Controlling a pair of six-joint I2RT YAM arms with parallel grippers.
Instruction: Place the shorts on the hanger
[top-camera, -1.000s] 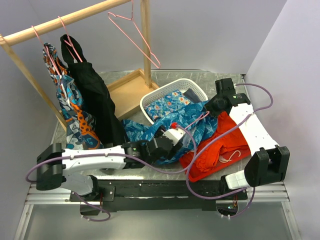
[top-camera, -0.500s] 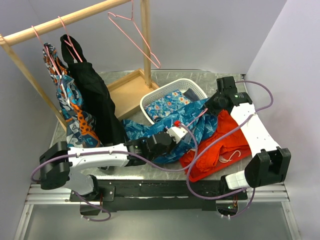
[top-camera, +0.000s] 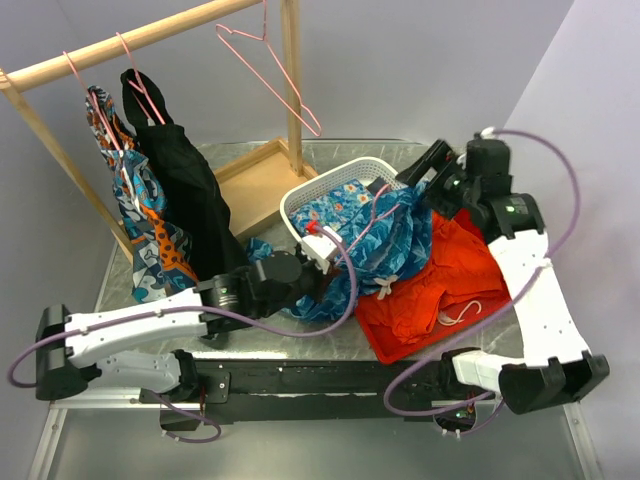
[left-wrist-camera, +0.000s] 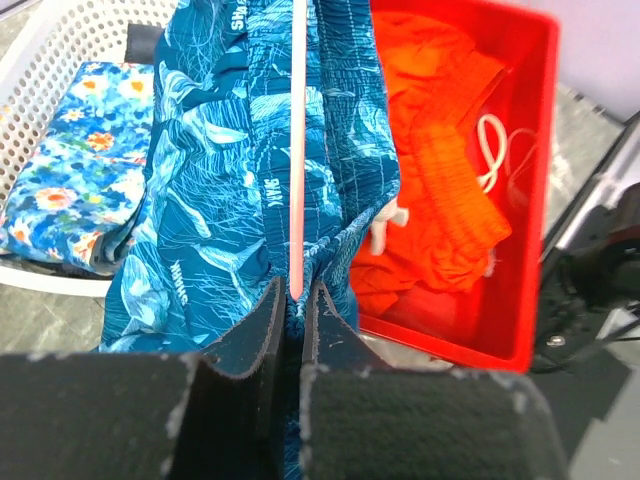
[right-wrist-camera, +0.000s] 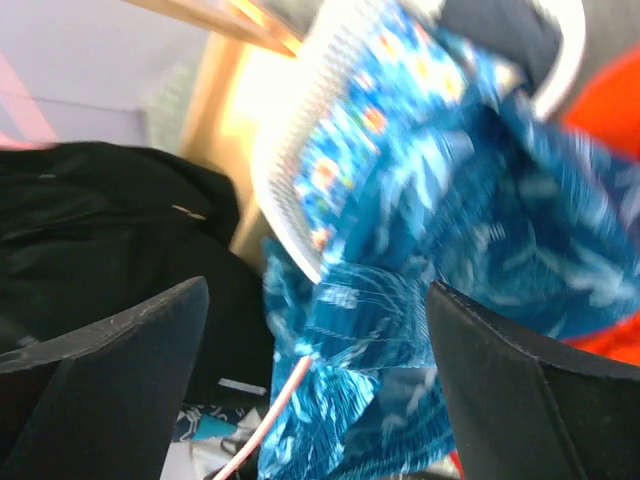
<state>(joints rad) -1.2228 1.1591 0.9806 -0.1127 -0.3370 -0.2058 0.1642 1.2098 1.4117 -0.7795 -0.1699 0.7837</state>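
Note:
The teal-blue leaf-print shorts (top-camera: 395, 240) lie bunched between the white basket and the red pile, white drawstring (top-camera: 386, 288) dangling. In the left wrist view they hang down both sides of the thin pink hanger (left-wrist-camera: 298, 150) wire. My left gripper (left-wrist-camera: 296, 292) is shut on that wire's near end, shorts fabric crowding its fingertips. From above, the left gripper (top-camera: 330, 255) sits at the shorts' left edge. My right gripper (top-camera: 420, 178) hovers open above the basket's far right corner, holding nothing. Its view shows the shorts (right-wrist-camera: 420, 300) and the hanger (right-wrist-camera: 285, 400) wire below, between wide-spread fingers (right-wrist-camera: 110, 340).
A white basket (top-camera: 300, 200) holds a flowered blue cloth (top-camera: 335, 212). An orange-red garment (top-camera: 440, 290) lies at the right. A wooden rack (top-camera: 120, 45) at the back left carries hung clothes (top-camera: 175, 200) and spare pink hangers (top-camera: 270, 70); its base tray (top-camera: 255, 185) is left of the basket.
My left gripper closed on the hanger wire and rose. My right gripper opened, let go and rose toward the back right. The shorts shifted toward the basket.

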